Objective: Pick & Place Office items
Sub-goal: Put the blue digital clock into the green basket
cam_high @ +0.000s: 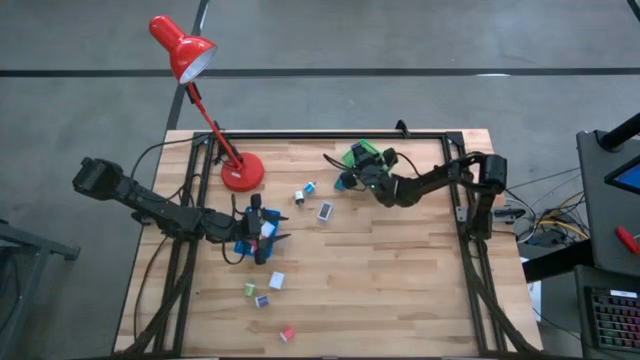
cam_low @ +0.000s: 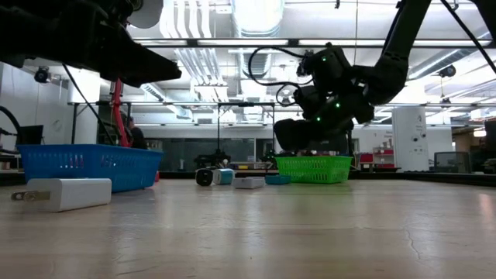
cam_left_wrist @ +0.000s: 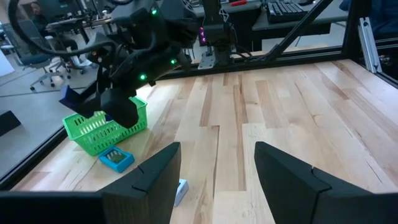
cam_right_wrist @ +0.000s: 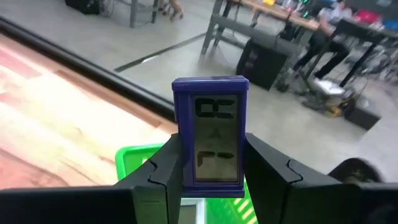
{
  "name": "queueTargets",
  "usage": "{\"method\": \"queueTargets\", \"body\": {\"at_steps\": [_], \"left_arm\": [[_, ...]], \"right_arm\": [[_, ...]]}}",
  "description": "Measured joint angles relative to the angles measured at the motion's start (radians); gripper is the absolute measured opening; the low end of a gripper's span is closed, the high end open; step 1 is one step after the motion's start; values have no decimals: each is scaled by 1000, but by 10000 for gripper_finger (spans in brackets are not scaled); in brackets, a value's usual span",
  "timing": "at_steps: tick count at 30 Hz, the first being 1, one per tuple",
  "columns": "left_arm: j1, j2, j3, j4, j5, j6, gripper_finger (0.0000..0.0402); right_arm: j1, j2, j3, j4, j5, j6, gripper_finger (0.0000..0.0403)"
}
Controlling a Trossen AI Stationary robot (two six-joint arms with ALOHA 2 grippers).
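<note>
The office items lie scattered over the wooden bench (cam_high: 400, 260), and one of them, a small purple digital clock (cam_right_wrist: 210, 134) with a grey display, is clamped upright between the jaws of the right gripper (cam_right_wrist: 208, 168). That gripper hangs just above the green basket (cam_right_wrist: 134, 163) at the far side of the bench, the basket's rim showing below and behind the clock in the right wrist view; from overhead the right gripper (cam_high: 362, 172) sits over the green basket (cam_high: 358, 155). A teal flat piece (cam_left_wrist: 116, 159) lies on the wood just beside the basket, and a white piece (cam_left_wrist: 180, 190) lies nearer the left arm. Near the bench's middle are a small blue-and-white block (cam_high: 299, 196), another block (cam_high: 310, 186) beside it, and a flat dark rectangular piece (cam_high: 325, 211). Toward the front lie a white block (cam_high: 276, 280), a green block (cam_high: 249, 289), a purple block (cam_high: 261, 300) and a red block (cam_high: 287, 334), each apart from the others. A white plug adapter (cam_low: 66, 194) rests close to the low camera. The left gripper (cam_high: 262, 235) hovers over the blue tray (cam_low: 85, 166) on the left side, its jaws partly apart and empty in its wrist view. The red desk lamp (cam_high: 205, 95) stands at the far left corner.
</note>
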Motion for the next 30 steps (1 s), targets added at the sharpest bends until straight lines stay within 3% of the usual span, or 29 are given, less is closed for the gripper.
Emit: {"method": "queueTargets", "body": {"at_steps": [13,30], "left_arm": [[0,0,0,3,5,0,209],[0,0,0,7,11,0,209]], "right_arm": [[-88,-108,3,-251,-202,126,124],[-166,-246,3,-535,-458,169,124]]}}
